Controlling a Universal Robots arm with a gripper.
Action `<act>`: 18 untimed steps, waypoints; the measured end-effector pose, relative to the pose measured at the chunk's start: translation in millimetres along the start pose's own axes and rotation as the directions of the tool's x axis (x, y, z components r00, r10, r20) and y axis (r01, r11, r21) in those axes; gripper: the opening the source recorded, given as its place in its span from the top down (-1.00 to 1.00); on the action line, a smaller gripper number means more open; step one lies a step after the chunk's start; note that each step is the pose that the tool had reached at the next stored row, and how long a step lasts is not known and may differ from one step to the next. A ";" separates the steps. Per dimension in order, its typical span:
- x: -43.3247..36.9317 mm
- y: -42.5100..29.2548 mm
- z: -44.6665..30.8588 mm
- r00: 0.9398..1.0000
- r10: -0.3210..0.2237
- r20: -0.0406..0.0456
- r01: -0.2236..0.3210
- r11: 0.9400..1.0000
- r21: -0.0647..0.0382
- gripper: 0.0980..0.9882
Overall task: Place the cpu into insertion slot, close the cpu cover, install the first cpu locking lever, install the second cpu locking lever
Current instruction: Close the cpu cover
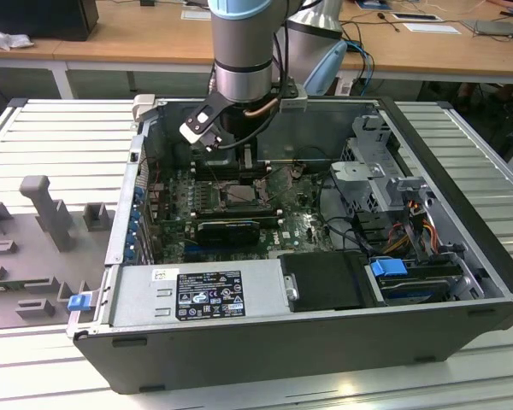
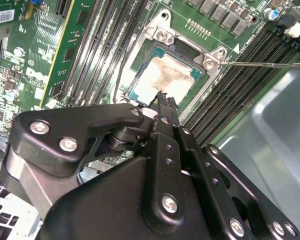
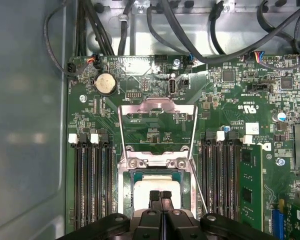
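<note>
The cpu (image 3: pixel 146 186), a pale square chip, lies flat in the insertion slot (image 3: pixel 123 186) on the green motherboard; the second wrist view shows the cpu (image 2: pixel 167 77) inside the slot's metal rim (image 2: pixel 162 35). The cpu cover (image 3: pixel 157 103) is swung open and stands up off its hinge, away from the chip. My gripper (image 3: pixel 160 194) is shut with nothing between its fingers. Its tips (image 2: pixel 163 98) sit at the chip's near edge. In the exterior view the gripper (image 1: pixel 239 158) reaches down into the case over the slot (image 1: pixel 239 195). A thin locking lever (image 2: pixel 265 64) sticks out unlatched.
Long black memory slots (image 3: pixel 90 185) flank the socket on both sides. Black cables (image 3: pixel 190 30) hang along the case's back wall. The grey case wall (image 3: pixel 25 125) is close by. A power supply (image 1: pixel 205 295) and a drive bay (image 1: pixel 385 179) fill the case's other parts.
</note>
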State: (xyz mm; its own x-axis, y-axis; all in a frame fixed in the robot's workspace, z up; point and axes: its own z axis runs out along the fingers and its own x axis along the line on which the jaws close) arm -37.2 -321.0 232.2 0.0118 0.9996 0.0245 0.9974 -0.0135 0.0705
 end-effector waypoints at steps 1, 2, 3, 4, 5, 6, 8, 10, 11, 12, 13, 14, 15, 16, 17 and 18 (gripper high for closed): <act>0.0 0.1 -0.5 1.000 0.000 0.000 0.000 1.000 0.000 0.98; 0.1 0.1 -1.5 1.000 0.000 0.000 0.000 1.000 0.000 0.98; 0.1 0.3 -3.4 1.000 0.000 0.000 0.000 1.000 0.000 0.98; 0.1 0.4 -4.9 1.000 0.000 0.000 0.000 1.000 0.000 0.98; 0.2 0.4 -5.9 1.000 0.000 0.000 0.000 1.000 0.000 0.98; 0.2 0.6 -7.8 1.000 0.000 0.000 0.000 1.000 0.000 0.98; 0.3 0.9 -12.6 1.000 0.000 0.000 0.000 1.000 0.000 0.98; 0.4 1.0 -14.3 1.000 0.000 0.000 0.000 1.000 0.000 0.98; 0.4 1.1 -15.2 1.000 0.000 0.000 0.000 1.000 0.000 0.98; 0.4 1.2 -16.5 1.000 0.000 0.000 0.000 1.000 0.000 0.98; 0.5 1.3 -18.3 1.000 0.000 0.000 0.000 1.000 0.000 0.98; 0.6 1.6 -22.1 1.000 0.000 0.000 0.000 1.000 0.000 0.98; 0.6 2.3 -23.6 1.000 0.000 0.000 0.000 1.000 0.000 0.98; 0.7 4.6 -24.1 1.000 0.000 0.000 0.000 1.000 0.000 0.98; 0.7 7.3 -24.2 1.000 0.000 0.000 0.000 1.000 0.000 0.98; 0.7 8.9 -24.2 1.000 0.000 0.000 0.000 1.000 0.000 0.98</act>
State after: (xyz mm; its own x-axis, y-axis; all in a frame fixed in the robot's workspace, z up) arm -30.1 -321.0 257.0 0.0116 0.9996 0.0247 0.9974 -0.0134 0.0704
